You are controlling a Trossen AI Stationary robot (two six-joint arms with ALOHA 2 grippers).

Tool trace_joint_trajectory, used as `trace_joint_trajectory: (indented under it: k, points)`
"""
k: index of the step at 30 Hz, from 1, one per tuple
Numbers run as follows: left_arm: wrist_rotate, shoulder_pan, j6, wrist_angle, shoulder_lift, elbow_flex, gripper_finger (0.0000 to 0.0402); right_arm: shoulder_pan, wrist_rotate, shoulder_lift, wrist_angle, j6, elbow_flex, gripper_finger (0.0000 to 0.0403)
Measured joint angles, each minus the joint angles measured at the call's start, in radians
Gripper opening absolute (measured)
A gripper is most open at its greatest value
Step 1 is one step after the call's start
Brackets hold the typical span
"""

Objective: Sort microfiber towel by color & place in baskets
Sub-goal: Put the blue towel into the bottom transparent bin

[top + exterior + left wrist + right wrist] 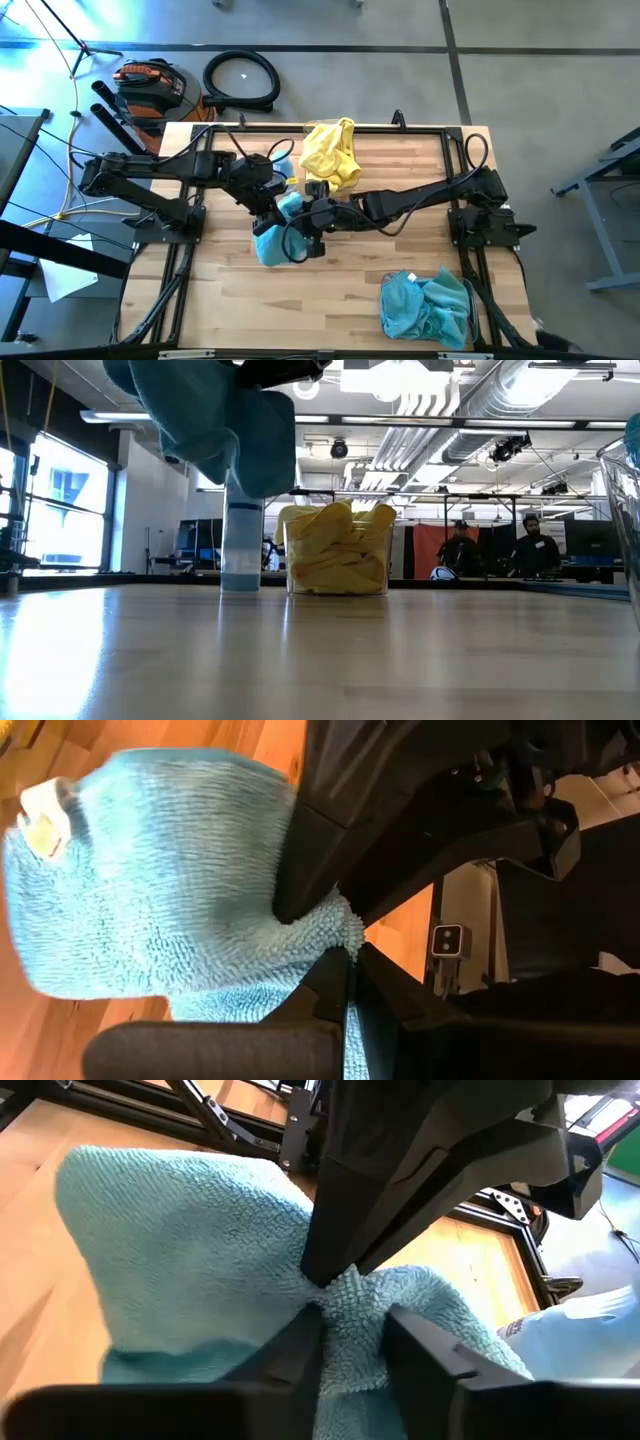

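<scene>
Mid-table handover: my left claw [350,955] pinches a teal towel [272,240] shut between its fingers, the cloth hanging clear of the table [330,300]. My right claw [352,1330] sits right against it, fingers part-open around the same fold, seemingly not yet clamped. I'd close the right fully before the left releases, then carry toward the teal basket [428,305] at the near right.

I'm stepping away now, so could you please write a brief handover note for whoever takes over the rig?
Left hand: shut on the teal towel, held above mid-table.
Right hand: fingers either side of the same towel, not fully shut.
Done: yellow towels in the far basket; teal towels in the near right basket.
Left: drop the held towel in the teal basket.
</scene>
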Motion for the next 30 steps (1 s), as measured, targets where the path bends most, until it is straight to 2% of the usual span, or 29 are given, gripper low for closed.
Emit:
trace_joint_trajectory:
  k: [4,6,10,17,24,30]
  points:
    - [0.0,0.0,0.003,0.004,0.0,0.0,0.0,0.002,0.0,0.0,-0.004,0.037,0.0,0.003]
    - [0.0,0.0,0.028,0.012,0.0,-0.001,0.0,0.002,0.0,0.0,-0.007,0.061,0.0,0.001]
    - [-0.029,0.0,0.061,0.047,0.0,-0.003,0.0003,0.012,0.034,-0.001,-0.022,0.116,0.0,0.0024]
    - [-0.072,0.002,0.093,0.128,-0.001,0.001,0.0047,0.058,0.06,0.002,-0.093,0.272,0.0,0.0006]
    - [-0.068,0.001,0.105,0.271,-0.001,0.001,0.0096,0.122,0.093,-0.039,-0.272,0.567,0.0,0.0003]
    - [-0.063,0.002,0.105,0.275,-0.001,0.001,0.0103,0.214,0.125,-0.148,-0.478,0.844,0.0,0.0002]
